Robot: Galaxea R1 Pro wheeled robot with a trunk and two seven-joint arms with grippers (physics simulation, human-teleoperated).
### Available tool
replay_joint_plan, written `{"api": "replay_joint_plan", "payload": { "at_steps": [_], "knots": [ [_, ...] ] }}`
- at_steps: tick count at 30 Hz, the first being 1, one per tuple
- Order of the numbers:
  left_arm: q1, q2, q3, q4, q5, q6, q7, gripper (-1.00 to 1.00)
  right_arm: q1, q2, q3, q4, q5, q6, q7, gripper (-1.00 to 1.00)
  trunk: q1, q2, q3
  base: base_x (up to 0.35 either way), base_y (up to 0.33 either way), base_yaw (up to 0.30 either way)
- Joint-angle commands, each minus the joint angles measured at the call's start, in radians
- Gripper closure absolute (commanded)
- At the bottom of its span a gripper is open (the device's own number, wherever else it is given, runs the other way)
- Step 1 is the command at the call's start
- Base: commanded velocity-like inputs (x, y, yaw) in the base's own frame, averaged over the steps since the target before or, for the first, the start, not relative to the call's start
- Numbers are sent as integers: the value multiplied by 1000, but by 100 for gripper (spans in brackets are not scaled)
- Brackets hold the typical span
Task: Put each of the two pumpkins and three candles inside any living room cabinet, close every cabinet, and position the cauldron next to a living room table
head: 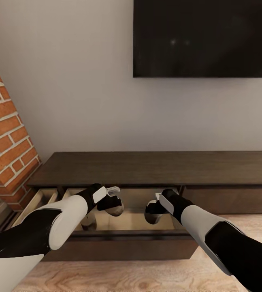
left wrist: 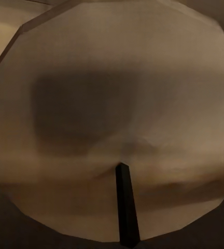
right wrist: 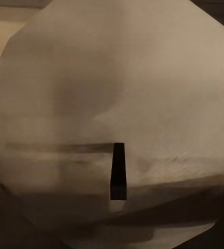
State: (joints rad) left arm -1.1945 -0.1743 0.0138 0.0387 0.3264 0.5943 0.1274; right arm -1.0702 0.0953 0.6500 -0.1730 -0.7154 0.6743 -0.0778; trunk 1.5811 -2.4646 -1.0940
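Observation:
The long dark-brown cabinet (head: 155,168) stands against the wall with a wide drawer (head: 131,222) pulled out toward me. Above that drawer's left part, my left gripper (head: 113,206) is shut on a stubby grey-tan candle (head: 116,209). Over the drawer's right part, my right gripper (head: 152,211) is shut on a second candle (head: 151,218). Each wrist view looks closely at a pale candle top with a dark wick: left (left wrist: 117,104), right (right wrist: 117,93). A small greyish shape (head: 88,221) stands in the drawer beneath my left forearm; what it is I cannot tell. Pumpkins, cauldron and table are out of view.
A second drawer (head: 39,199) is open at the cabinet's left end, next to a brick column (head: 5,150). A black TV screen (head: 203,38) hangs on the wall above. Light wood floor (head: 126,275) lies in front of the drawer's dark front panel (head: 118,246).

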Motion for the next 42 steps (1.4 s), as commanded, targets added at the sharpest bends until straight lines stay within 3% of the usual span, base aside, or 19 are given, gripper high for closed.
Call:
{"api": "replay_joint_plan", "payload": {
  "at_steps": [1, 34, 42],
  "knots": [
    [-1, 0, 2, 1, 11, 1, 8, 100, -1, 0, 5, -2, -10, 4, -8, 100, 0, 0, -3, 0, 0, 0],
    [-1, 0, 2, 1, 10, 1, 6, 100, -1, 0, 5, -1, -10, 4, -8, 100, 0, 0, -55, 22, 0, 0],
    [-1, 0, 2, 1, 10, 1, 6, 100, -1, 1, 5, 0, -10, 4, -8, 100, 0, 0, -67, 176, -51, 0]
  ]
}}
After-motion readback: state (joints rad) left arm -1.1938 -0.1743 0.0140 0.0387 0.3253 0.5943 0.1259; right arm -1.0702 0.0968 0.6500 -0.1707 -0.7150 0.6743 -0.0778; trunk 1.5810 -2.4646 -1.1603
